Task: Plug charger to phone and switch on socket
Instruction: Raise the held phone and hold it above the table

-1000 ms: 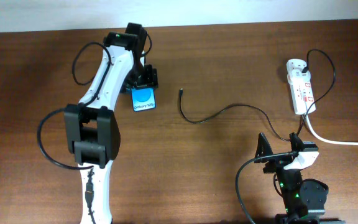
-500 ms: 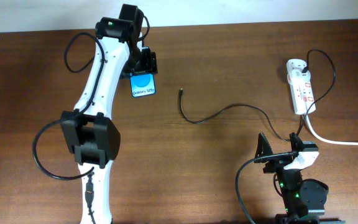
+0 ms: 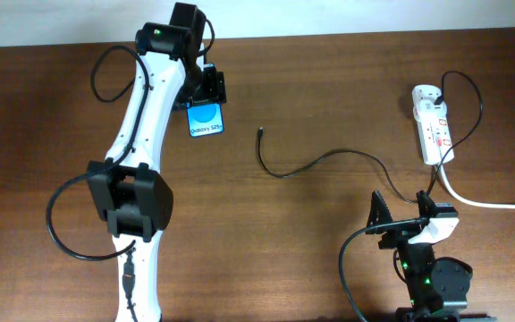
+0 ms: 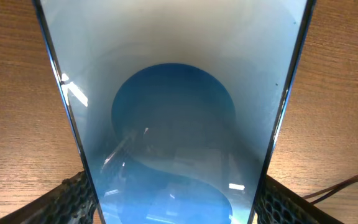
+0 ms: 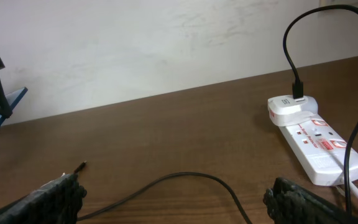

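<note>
Clamping the phone (image 3: 207, 123), your left gripper (image 3: 209, 97) had carried it slightly farther away | charger (image 3: 260, 132) lay unplugged | right gripper (image 3: 402, 217) waited, spread wide.

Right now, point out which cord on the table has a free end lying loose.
The thin black charger: its tiny plug lies loose mid-table. The thick white cord leaves the socket and runs off the right edge.

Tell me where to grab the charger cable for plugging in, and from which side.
Grip the charger just behind its small plug, coming straight down from above with the jaws closing across the cable. That end lies flat on bare table with nothing beside it. A hold close to the plug should stop the limp cable flopping.
</note>
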Robot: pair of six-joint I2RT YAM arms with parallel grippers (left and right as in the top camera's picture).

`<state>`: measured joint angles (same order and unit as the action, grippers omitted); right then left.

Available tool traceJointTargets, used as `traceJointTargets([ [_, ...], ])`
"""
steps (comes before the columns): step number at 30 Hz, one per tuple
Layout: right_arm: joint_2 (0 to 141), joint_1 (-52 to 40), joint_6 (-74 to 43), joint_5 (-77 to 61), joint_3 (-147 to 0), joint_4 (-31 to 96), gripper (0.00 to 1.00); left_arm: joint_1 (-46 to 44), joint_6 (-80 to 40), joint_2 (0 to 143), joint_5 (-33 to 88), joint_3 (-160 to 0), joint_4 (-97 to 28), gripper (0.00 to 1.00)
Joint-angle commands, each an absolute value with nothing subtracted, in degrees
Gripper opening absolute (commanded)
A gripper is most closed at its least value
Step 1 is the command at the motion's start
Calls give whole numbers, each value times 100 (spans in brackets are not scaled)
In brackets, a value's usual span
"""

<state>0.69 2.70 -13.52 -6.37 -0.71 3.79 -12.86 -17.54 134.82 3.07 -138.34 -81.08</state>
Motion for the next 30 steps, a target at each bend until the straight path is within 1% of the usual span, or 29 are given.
traceJointTargets([
  [1, 25, 303, -1400, -707, -32, 373, 98, -1297, -1684, 13520, 368, -14005, -8132, 73],
  [30, 25, 303, -1402, -709, -32, 373, 98, -1297, -1684, 13517, 368, -14005, -8195, 72],
])
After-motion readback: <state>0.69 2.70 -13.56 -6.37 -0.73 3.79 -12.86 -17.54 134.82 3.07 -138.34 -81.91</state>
